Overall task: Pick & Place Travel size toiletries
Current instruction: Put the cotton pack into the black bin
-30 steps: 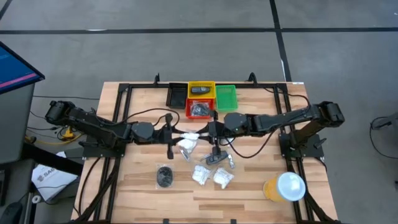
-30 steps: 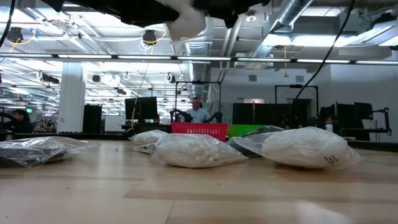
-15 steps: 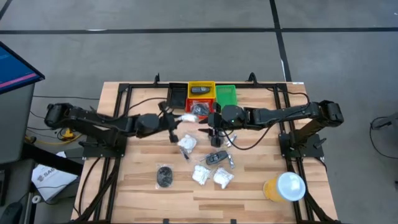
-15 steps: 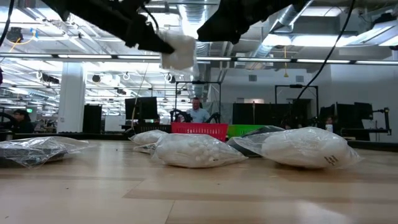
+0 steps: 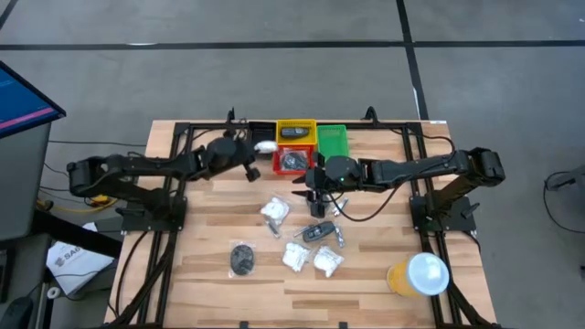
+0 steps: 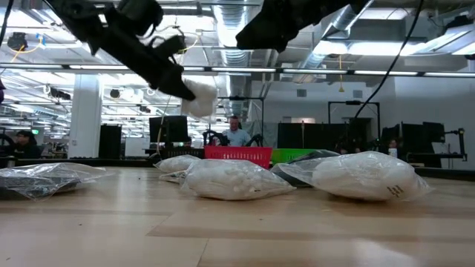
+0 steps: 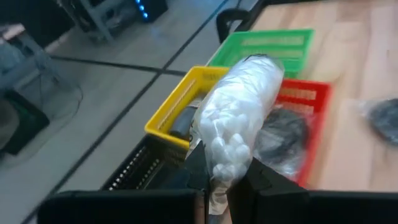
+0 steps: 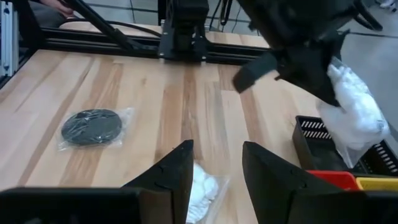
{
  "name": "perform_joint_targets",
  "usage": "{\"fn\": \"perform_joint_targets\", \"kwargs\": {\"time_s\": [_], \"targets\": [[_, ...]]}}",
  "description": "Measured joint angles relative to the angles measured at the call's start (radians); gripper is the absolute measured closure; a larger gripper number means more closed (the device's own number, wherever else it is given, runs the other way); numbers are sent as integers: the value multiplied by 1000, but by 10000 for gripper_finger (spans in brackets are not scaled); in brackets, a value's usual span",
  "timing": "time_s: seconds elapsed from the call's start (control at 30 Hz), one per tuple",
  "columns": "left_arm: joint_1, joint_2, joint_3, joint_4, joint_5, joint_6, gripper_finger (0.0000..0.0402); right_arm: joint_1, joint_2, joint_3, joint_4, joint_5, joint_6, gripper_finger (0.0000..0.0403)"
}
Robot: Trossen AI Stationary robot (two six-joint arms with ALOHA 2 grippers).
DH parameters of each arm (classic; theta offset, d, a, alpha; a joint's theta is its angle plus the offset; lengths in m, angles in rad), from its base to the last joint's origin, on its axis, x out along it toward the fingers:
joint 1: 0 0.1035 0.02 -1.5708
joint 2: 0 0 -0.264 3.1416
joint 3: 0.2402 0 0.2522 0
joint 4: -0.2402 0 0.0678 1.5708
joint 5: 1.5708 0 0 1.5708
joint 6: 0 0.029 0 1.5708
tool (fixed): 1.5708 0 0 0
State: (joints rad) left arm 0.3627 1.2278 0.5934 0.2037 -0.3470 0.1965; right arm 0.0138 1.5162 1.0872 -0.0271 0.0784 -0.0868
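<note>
My left gripper [image 5: 254, 152] is shut on a white crinkly packet [image 5: 266, 145] in the air over the black bin [image 5: 259, 137], beside the red bin [image 5: 293, 163]. The low view shows that packet [image 6: 199, 97] lifted well off the table. My right gripper [image 5: 315, 194] hangs open above the table's middle, touching nothing. On the wood lie white packets [image 5: 274, 212] [image 5: 297, 258] [image 5: 328, 262], a bagged dark disc [image 5: 242, 259] and a black oblong piece [image 5: 319, 232]. My left gripper pinches the white packet by one end [image 7: 217, 176] between its two fingers. The rest of the packet [image 7: 239, 109] sticks out past the fingertips toward the bins. It is lifted clear of table and bins.
Four bins stand at the far edge: black, yellow [image 5: 295, 132], red and green [image 5: 332, 142]; the yellow and red ones hold dark items. A large orange cup with a white lid [image 5: 418, 274] stands near the right front corner. Cables cross the table's middle.
My left gripper has carried the white packet from over the table's middle toward the far edge, to above the black bin, staying shut on it. My right gripper drew back from the black oblong piece toward the far edge, then kept still.
</note>
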Motion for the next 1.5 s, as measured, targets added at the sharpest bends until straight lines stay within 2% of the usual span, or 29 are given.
{"fn": "perform_joint_targets", "kwargs": {"time_s": [0.17, 0.33, 0.6, 0.97, 1.13, 1.5], "targets": [[108, 53, 0, 38, 71, -14, 383, -1, 0, 0, -3, 0, -2, 276], [168, 130, 2, 125, 127, -1, 383, -1, 0, 0, -4, 0, -2, 277], [235, 237, 2, 206, 135, 16, 383, -2, 0, 0, -29, 0, -2, 277], [273, 293, 2, 258, 163, 16, 379, -2, 0, 0, -28, 0, -18, 277], [273, 293, 2, 263, 163, 13, 351, -2, 0, 0, -28, 0, -18, 277], [273, 293, 2, 263, 196, 8, 250, -2, 0, 0, -28, 0, -18, 277]]}}
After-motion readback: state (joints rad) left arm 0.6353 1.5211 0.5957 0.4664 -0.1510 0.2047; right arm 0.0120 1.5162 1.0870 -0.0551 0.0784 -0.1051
